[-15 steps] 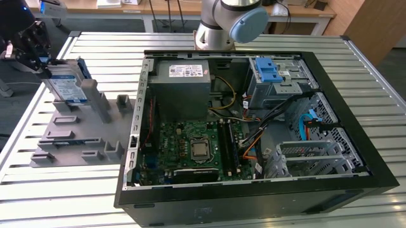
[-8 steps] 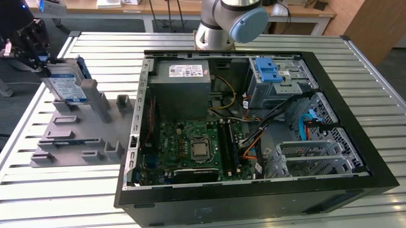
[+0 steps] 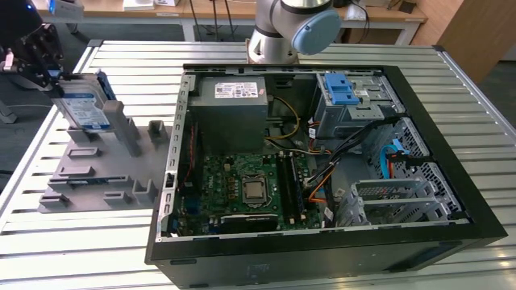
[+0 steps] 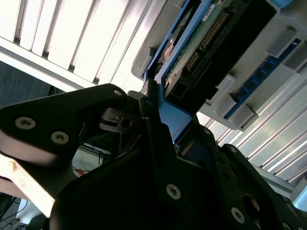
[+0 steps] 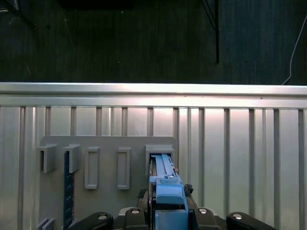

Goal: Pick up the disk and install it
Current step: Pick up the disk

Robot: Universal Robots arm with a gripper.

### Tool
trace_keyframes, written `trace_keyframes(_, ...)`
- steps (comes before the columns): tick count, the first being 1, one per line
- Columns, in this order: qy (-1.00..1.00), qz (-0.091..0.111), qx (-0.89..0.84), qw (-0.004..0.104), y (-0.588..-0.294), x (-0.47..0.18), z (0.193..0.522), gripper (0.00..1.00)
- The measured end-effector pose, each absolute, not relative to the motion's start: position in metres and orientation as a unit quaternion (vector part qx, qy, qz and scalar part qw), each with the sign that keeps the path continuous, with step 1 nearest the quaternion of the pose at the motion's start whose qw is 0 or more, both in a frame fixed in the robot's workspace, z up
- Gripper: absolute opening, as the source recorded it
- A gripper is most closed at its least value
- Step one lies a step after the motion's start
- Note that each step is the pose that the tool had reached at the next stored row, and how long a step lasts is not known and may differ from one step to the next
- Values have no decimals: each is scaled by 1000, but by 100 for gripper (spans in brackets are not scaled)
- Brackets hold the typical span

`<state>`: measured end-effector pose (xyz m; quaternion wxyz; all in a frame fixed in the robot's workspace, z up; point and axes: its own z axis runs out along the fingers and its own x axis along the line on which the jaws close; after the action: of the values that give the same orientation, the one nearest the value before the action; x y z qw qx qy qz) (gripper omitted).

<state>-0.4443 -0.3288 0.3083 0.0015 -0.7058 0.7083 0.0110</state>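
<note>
- The gripper (image 3: 50,74) hangs over the bench (image 3: 81,241) near its edge on the exterior view's left, well apart from the open computer case (image 3: 451,199).
- Its fingers (image 4: 152,129) are narrow, clamped on the blue frame at the end of the disk (image 3: 82,106).
- The disk stands on edge, slightly tilted, at a slot in the far end of the grey rack (image 3: 96,175); whether it touches the slot is unclear.
- In the first wrist view, the disk (image 5: 165,179) runs from the gripper (image 5: 168,215) towards a slot in the rack (image 5: 108,201).
- Inside the case, a blue latch (image 3: 342,89) sits on a metal cage near the far corner, beside the grey power supply (image 3: 234,99).
</note>
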Motion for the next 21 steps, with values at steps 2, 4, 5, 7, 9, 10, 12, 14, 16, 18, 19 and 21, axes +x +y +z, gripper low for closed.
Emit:
trace_keyframes(2, 708, 11, -706, 2, -329, -444, 310, 36)
trace_keyframes(4, 708, 11, -706, 2, -329, -444, 312, 36)
trace_keyframes(5, 708, 11, -706, 2, -329, -444, 312, 36)
trace_keyframes(7, 708, 11, -706, 2, -329, -444, 314, 36)
trace_keyframes(9, 708, 11, -706, 2, -329, -444, 315, 36)
trace_keyframes(10, 708, 11, -706, 2, -329, -444, 316, 36)
trace_keyframes(12, 708, 11, -706, 2, -329, -444, 316, 36)
trace_keyframes(14, 708, 11, -706, 2, -329, -444, 316, 36)
trace_keyframes(16, 708, 11, -706, 2, -329, -444, 316, 36)
trace_keyframes(18, 708, 11, -706, 2, -329, -444, 316, 36)
trace_keyframes(19, 708, 11, -706, 2, -329, -444, 317, 36)
trace_keyframes(21, 708, 11, -706, 2, -329, -444, 317, 36)
